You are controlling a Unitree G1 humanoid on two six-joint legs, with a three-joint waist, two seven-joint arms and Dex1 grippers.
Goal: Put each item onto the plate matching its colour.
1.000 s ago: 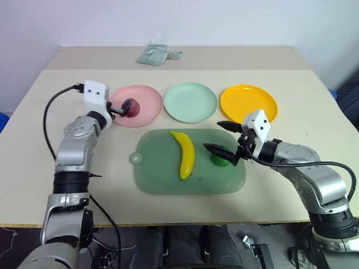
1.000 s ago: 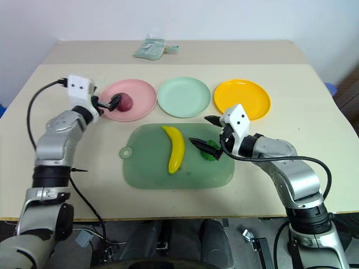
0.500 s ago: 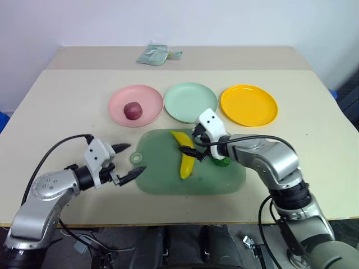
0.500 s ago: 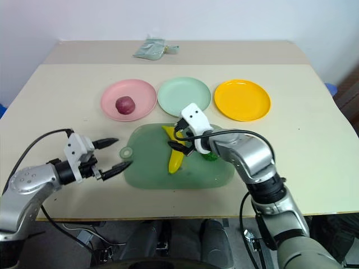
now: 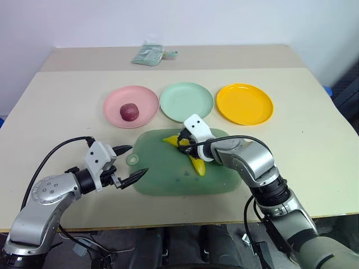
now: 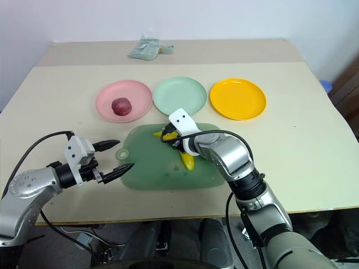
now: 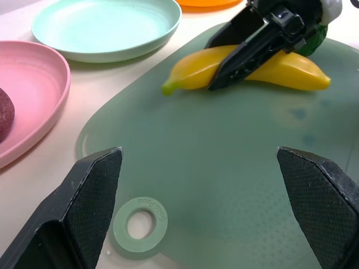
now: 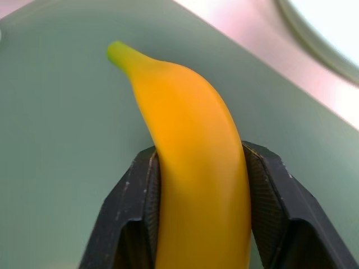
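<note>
Clamped across the middle of the banana [image 8: 196, 162], the right gripper [image 5: 185, 143] has its black jaws pressed to either flank, the fruit lying on the green board [image 5: 162, 179]. We judge the toy light, stiff and smooth-skinned, likely to slip or swing, so mid-body is the sound hold. Our left gripper [image 5: 128, 163] hangs wide open and empty beside the board. The orange-yellow plate [image 5: 244, 104] waits beyond; what looks like the green vegetable [image 7: 314, 38] sits behind.

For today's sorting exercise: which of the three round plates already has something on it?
The pink plate, the robot's leftmost, holding the dark red fruit. The mint green plate and orange-yellow plate are bare.
</note>
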